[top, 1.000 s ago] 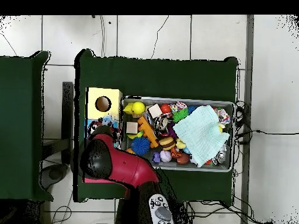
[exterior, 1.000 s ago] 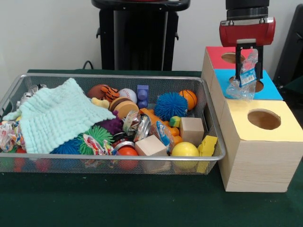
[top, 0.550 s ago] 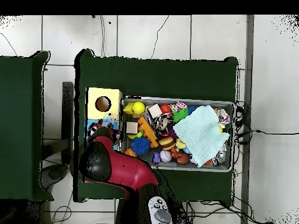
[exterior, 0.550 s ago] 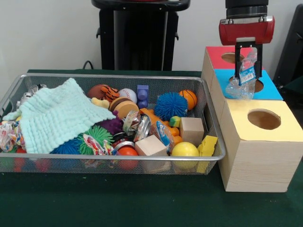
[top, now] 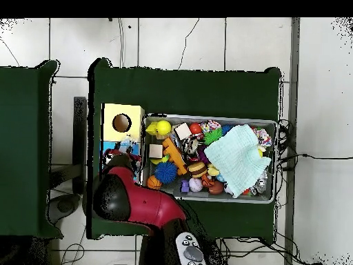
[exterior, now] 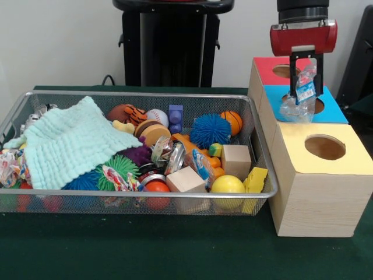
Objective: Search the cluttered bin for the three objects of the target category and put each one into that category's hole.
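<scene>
My gripper (exterior: 306, 79) hangs over the blue-topped box (exterior: 335, 111), shut on a clear plastic packet (exterior: 302, 96) with a blue label. The packet dangles right above the blue box's hole (exterior: 316, 106) and droops onto the box top. In the overhead view the red arm (top: 134, 200) covers the red box and part of the blue box (top: 109, 149), and the packet (top: 125, 147) peeks out beside it. The wire bin (exterior: 140, 96) holds a jumble of toys: balls, wooden blocks, crinkly wrappers (exterior: 169, 154) and a mint cloth (exterior: 73, 146).
Three boxes stand in a row right of the bin: the red-topped box (exterior: 265, 67) farthest, the blue one, and nearest the yellow-topped box (exterior: 323, 175) with its hole (exterior: 325, 147). The bin's right wall (exterior: 260, 149) almost touches them. A black pedestal (exterior: 169, 41) stands behind.
The gripper stayed at the same height with the packet, which still hangs over the blue hole. In the overhead view the arm has barely moved.
</scene>
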Controlling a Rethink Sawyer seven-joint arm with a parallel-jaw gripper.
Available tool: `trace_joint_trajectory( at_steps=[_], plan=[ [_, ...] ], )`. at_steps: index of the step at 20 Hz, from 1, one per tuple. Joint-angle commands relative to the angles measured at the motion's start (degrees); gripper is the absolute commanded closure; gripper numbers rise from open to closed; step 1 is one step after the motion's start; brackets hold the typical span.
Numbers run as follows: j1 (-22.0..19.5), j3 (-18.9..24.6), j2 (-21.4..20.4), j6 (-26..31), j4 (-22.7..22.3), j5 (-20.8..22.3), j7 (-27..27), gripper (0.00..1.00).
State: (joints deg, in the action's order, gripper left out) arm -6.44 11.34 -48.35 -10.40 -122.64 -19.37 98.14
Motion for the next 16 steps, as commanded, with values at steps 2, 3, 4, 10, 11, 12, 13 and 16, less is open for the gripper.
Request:
trace_joint_trajectory(
  at_steps=[2, 3, 4, 10, 11, 12, 13, 16],
  plan=[
    [-2.6, 4.4, 8.0, -2.9, -9.3, 4.6, 16.6, 1.00],
    [-2.5, 4.2, 8.1, -3.3, -9.5, 4.7, 16.7, 1.00],
    [-2.4, 4.1, 8.3, -3.8, -9.7, 4.9, 16.7, 1.00],
    [-3.4, 4.6, 8.2, -4.5, -10.9, 5.9, 16.6, 1.00],
    [-3.4, 4.5, 8.2, -4.5, -11.1, 5.9, 16.5, 1.00],
    [-3.1, 4.2, 8.0, -4.5, -11.4, 5.7, 16.4, 1.00],
    [-3.1, 4.0, 8.3, -4.9, -11.5, 5.9, 16.3, 1.00],
    [-1.8, 2.6, 8.6, -5.2, -11.6, 5.6, 15.5, 1.00]
  ],
)
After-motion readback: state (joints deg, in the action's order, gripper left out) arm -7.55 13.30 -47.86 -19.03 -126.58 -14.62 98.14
